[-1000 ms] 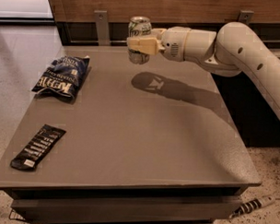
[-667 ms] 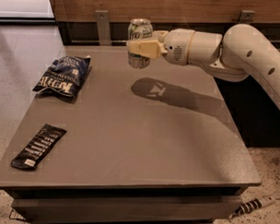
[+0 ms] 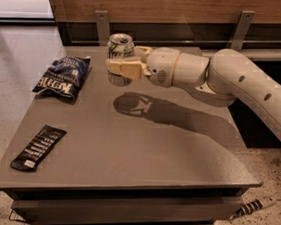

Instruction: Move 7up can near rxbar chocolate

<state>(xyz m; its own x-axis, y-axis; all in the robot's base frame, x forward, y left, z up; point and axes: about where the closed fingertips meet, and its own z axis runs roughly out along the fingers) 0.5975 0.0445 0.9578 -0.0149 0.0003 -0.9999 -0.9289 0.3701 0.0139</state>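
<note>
Hanging above the rear middle of the flat grey rectangular table (image 3: 176, 152), the small silver-white aluminium 7up can (image 3: 120, 48) stands upright in the cream-coloured two-finger gripper (image 3: 118, 63). It is clear of the surface, and its dark shadow (image 3: 131, 105) lies on the tabletop just in front.

The white, rounded robot arm (image 3: 234, 80) reaches in from the right, crossing over the table's right rear corner. The middle and right of the tabletop are bare, and open surface runs from below the can to the front edge. The table's back edge lies close to a wooden wall panel (image 3: 172, 4) with two metal brackets (image 3: 102, 27).

The thin flat black rxbar chocolate (image 3: 38, 147) lies near the front left corner, angled, well apart from the can. A puffy dark blue chip bag (image 3: 63, 77) sits by the left edge, between the two but nearer the can.

The can shows green markings, but no word can be read. The chip bag carries bold white block lettering, upside down from this view and not clearly legible. The bar has rows of white lettering too small to read and a small white label at its near end.

The fingers (image 3: 126, 69) are pressed against the can's sides, pinching it around its middle; its pull-tab top shows above them.
</note>
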